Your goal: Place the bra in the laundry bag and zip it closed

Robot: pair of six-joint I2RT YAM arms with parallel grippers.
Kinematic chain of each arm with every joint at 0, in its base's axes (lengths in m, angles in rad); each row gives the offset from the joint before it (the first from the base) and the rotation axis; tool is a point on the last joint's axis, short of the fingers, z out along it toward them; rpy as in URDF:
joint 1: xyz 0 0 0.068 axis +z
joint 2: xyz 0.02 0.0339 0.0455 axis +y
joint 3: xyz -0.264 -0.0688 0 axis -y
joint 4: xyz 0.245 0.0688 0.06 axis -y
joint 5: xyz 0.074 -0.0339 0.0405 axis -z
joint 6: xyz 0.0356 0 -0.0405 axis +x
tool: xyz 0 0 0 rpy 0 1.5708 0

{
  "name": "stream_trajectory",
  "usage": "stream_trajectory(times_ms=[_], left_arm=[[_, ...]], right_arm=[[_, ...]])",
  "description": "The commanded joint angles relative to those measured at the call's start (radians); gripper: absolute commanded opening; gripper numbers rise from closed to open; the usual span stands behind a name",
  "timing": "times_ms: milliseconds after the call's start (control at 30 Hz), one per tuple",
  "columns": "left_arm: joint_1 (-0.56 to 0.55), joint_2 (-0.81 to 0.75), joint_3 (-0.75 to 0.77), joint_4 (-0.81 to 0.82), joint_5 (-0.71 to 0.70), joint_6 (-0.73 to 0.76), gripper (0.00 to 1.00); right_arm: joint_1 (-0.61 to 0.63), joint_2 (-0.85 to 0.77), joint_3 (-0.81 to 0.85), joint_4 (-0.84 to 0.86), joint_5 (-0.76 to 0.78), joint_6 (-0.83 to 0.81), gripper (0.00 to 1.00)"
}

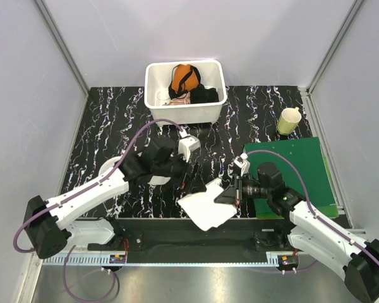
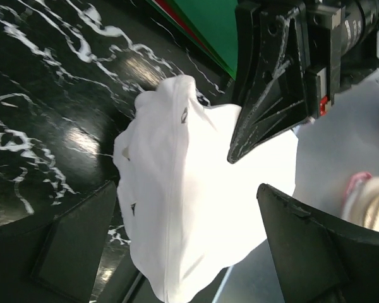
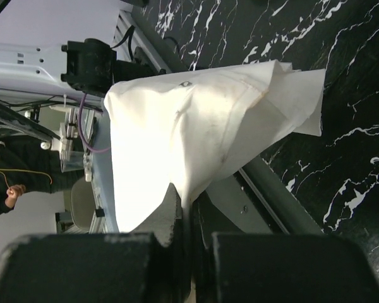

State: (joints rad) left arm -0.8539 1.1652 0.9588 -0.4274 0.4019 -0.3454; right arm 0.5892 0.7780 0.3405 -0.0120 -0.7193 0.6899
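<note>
The right gripper [image 1: 230, 193] is clamped on one edge of the laundry bag, at the table's 6 o'clock. The left gripper [image 2: 185, 187] is spread wide. The bra lies at 8 o'clock, under the left arm. Risk: the single-edge pinch could slip and drop the laundry bag.

Marbled table [image 1: 114, 120] bears tub [image 1: 183, 114], green mat [image 1: 303, 165], cup [image 1: 288, 120].

Far back in the middle: tub [image 1: 183, 113] with clothes [image 1: 188, 85] inside. Right of it: cup [image 1: 288, 120]. Just in front of cup: mat [image 1: 290, 170]. Left of mat, at the near edge: laundry bag, pinched in right gripper [image 1: 221, 196]. Far left, under left arm [image 1: 88, 192]: bra.
</note>
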Motion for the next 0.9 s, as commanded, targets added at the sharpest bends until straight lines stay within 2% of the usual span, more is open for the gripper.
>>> stream_trajectory(times_ms=[0, 133, 267, 333, 567, 667, 700, 867], left_arm=[[0.006, 0.039, 0.012, 0.047, 0.184, -0.004, 0.99], [0.007, 0.065, -0.041, 0.136, 0.265, -0.081, 0.99], [0.007, 0.086, -0.106, 0.31, 0.386, -0.182, 0.98], [0.006, 0.097, -0.114, 0.352, 0.403, -0.223, 0.98], [0.006, 0.097, -0.155, 0.485, 0.472, -0.3, 0.91], [0.006, 0.087, -0.167, 0.487, 0.474, -0.313, 0.78], [0.006, 0.077, -0.173, 0.486, 0.469, -0.317, 0.66], [0.03, 0.041, -0.187, 0.431, 0.405, -0.305, 0.33]], right_arm=[[0.008, -0.039, 0.046, -0.034, -0.054, -0.044, 0.0], [0.008, -0.057, 0.058, -0.029, -0.071, -0.069, 0.0], [0.009, -0.08, 0.066, -0.013, -0.069, -0.092, 0.0], [0.009, -0.092, 0.065, 0.001, -0.068, -0.096, 0.0], [0.009, -0.109, 0.032, 0.168, -0.045, -0.124, 0.0], [0.009, -0.106, 0.049, 0.179, -0.025, -0.171, 0.0], [0.009, -0.102, 0.054, 0.185, -0.026, -0.177, 0.0], [0.009, -0.005, 0.109, 0.181, -0.054, -0.226, 0.02]])
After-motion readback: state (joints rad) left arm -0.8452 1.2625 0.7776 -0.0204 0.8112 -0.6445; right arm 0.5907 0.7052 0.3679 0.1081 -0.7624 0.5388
